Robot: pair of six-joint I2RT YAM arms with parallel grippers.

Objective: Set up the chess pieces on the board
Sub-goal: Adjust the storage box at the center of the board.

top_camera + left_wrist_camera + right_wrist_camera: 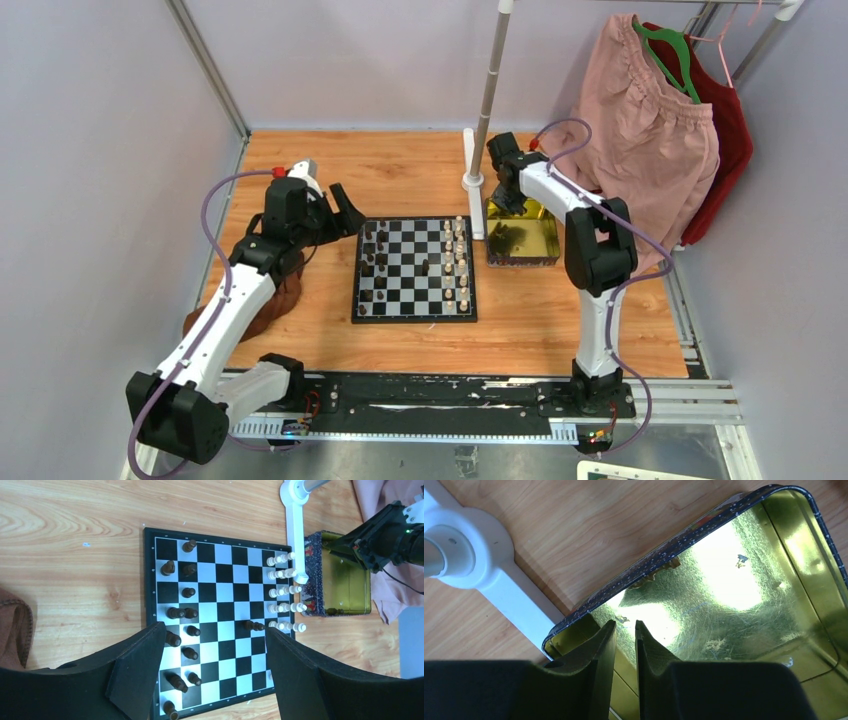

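From above, placed the left gripper [340, 212] off the far-left corner of the board [412, 292] and the right gripper [510, 203] over the gold tray [537, 246]. Only at the wrists saw left fingers [135, 670] wide apart and empty, right fingers [599, 650] nearly together. Found chess pieces [182, 612] ranked dark and cream along opposite board edges.

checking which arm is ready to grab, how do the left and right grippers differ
The left gripper is wide open; the right gripper has its fingers almost together. The left gripper hangs by the board's dark-piece side; the right gripper is over the gold tray. Both have black fingers with nothing visible between them.
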